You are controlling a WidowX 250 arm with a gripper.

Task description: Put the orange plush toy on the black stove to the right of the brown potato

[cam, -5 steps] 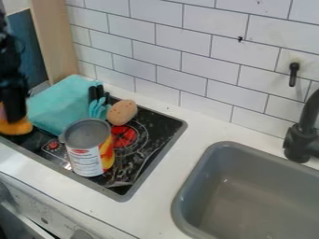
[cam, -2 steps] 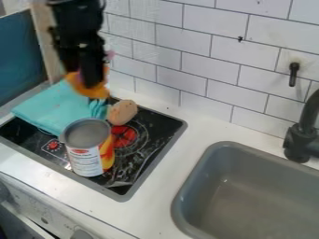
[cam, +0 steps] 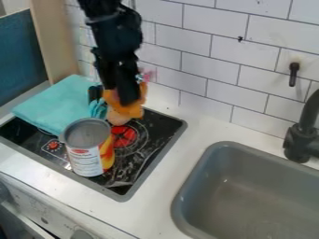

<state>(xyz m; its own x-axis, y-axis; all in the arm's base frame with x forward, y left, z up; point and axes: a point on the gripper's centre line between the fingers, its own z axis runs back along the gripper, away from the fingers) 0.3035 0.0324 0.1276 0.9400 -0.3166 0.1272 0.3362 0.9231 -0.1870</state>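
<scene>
So there's a grey rectangular sink [cam: 259, 196] on the right and a flat black glass cooktop [cam: 135, 158] on the left. The black two-finger gripper [cam: 128, 99] is above the back of the cooktop, fingers closed around a soft-looking orange thing [cam: 132, 111]. Folded turquoise cloth [cam: 53, 105] to the left, open-topped metal can with a white, red and yellow label [cam: 87, 158] in front, rounded tan-brown object [cam: 116, 118] just behind the can

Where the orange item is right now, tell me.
In the camera view, the orange item is left of centre, held by the gripper near the far edge of the stove, right of the teal cloth and beyond the can.
</scene>
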